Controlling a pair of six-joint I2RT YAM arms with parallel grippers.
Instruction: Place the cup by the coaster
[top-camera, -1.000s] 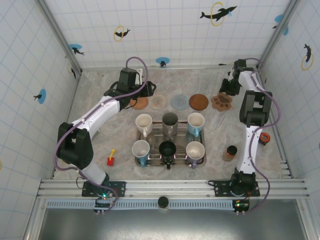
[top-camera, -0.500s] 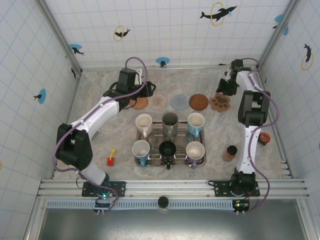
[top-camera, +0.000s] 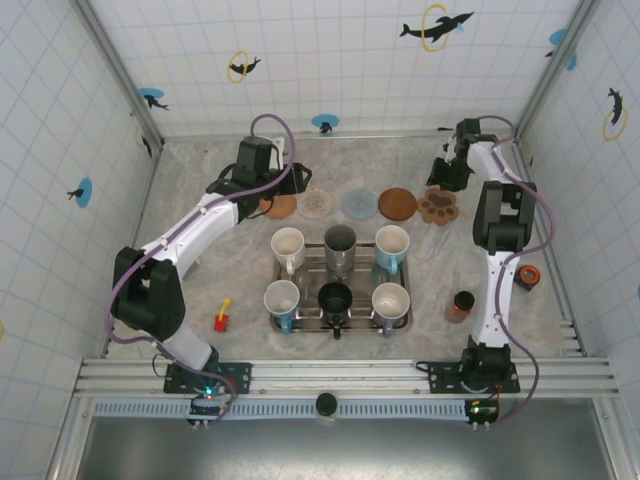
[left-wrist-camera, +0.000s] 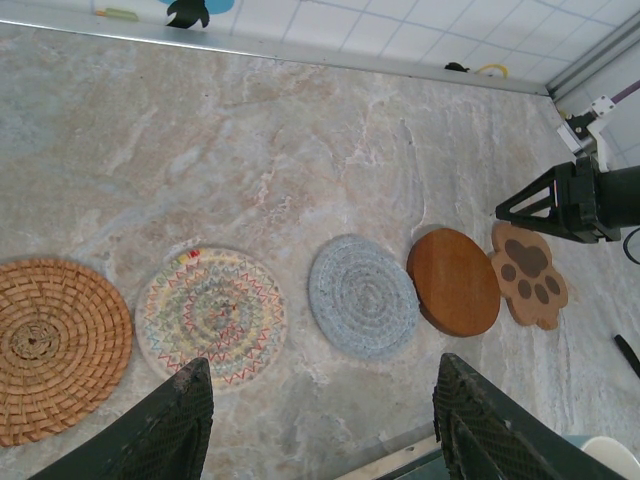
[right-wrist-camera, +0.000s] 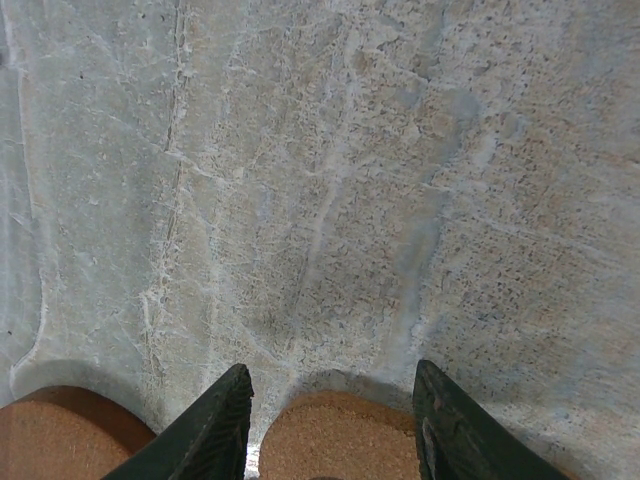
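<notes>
At back right, brown paw-shaped coaster (top-camera: 441, 205)

Lighting's bright and flat all over, looks like diffuse light from overhead. Top view is sharp, the white walls (top-camera: 330, 70) are nearly blown out, there's a bit of shine on the tray (top-camera: 360, 320), and the wall lines lean outward toward the corners. Left wrist: coasters (left-wrist-camera: 362, 296) ahead of the jaws are crisp with thin soft shadows, while the left fingers (left-wrist-camera: 170, 425) go near-black and a little soft. Right wrist: table (right-wrist-camera: 330, 180) ahead of the jaws is sharp, a faint grey shadow sits just in front of the right fingers (right-wrist-camera: 215, 425), which look dark and slightly blurry.
</notes>
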